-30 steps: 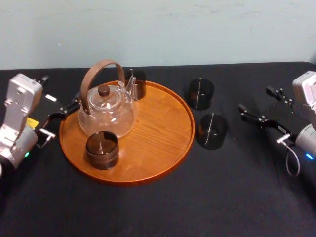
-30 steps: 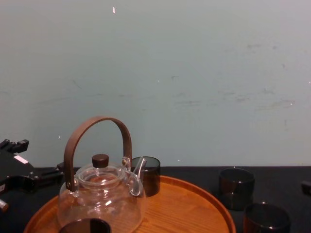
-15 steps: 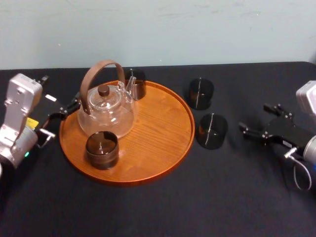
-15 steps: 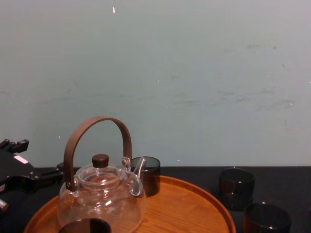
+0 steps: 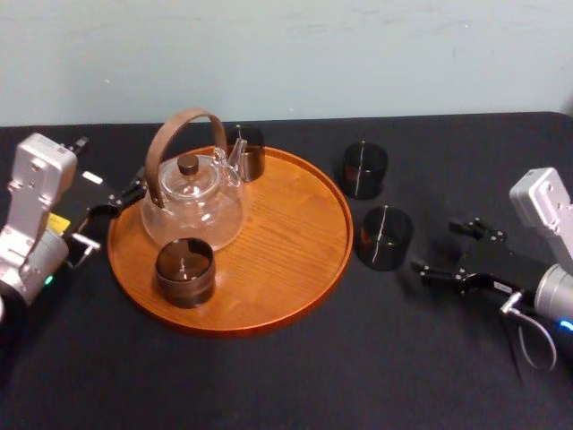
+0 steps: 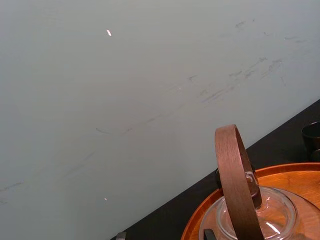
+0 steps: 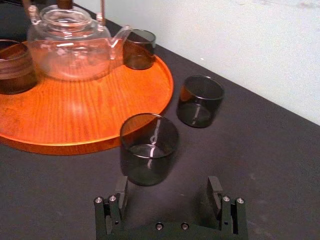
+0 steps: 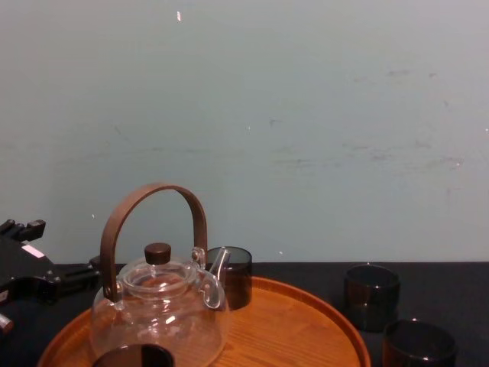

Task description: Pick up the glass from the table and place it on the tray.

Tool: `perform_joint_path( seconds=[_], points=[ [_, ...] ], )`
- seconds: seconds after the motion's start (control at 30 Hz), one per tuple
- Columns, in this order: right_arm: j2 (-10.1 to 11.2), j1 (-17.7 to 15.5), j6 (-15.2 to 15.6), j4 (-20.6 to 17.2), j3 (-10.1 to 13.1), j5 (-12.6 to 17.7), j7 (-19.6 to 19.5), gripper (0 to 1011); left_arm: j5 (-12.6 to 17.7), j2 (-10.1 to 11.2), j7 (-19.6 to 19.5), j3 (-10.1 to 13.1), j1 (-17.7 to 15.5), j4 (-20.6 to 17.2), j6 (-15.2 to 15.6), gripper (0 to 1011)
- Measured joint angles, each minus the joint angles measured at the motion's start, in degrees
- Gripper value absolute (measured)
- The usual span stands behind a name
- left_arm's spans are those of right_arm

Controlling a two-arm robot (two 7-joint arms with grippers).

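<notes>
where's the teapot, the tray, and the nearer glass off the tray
teapot (image 5: 192, 215): head view, clear glass belly
tray (image 5: 286, 237): head view, bare wood right of the teapot
nearer glass (image 5: 385, 244): head view, dark side wall

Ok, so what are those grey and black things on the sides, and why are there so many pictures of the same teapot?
Those are a robot's two arms. Each ends in a gripper, a claw with two fingers. The pictures come from four cameras: one on its head looking down, one on its chest looking across, and one on each wrist.

On the black table sits a round wooden tray. On it stand a clear teapot, one dark glass in front of it and a second glass behind its spout. Two more stand on the table to the right of the tray, the nearer glass and the farther glass.

The right gripper is open, holds nothing, and points at the nearer glass, just short of it. The left gripper rests parked by the tray's left edge.
</notes>
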Motion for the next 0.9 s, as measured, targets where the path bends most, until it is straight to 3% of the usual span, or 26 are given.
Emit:
perform_joint_path(
  seconds=[0.33, 0.9],
  points=[
    [-1.8, 1.0, 1.0, 0.2, -0.3, -0.9, 1.9, 1002, 0.0, 0.0, 0.0, 0.0, 0.0, 0.0, 0.0, 1001],
    [-6.2, 4.5, 2.8, 4.3, -0.9, -2.1, 4.4, 1002, 0.0, 0.0, 0.0, 0.0, 0.0, 0.0, 0.0, 1001]
  ],
)
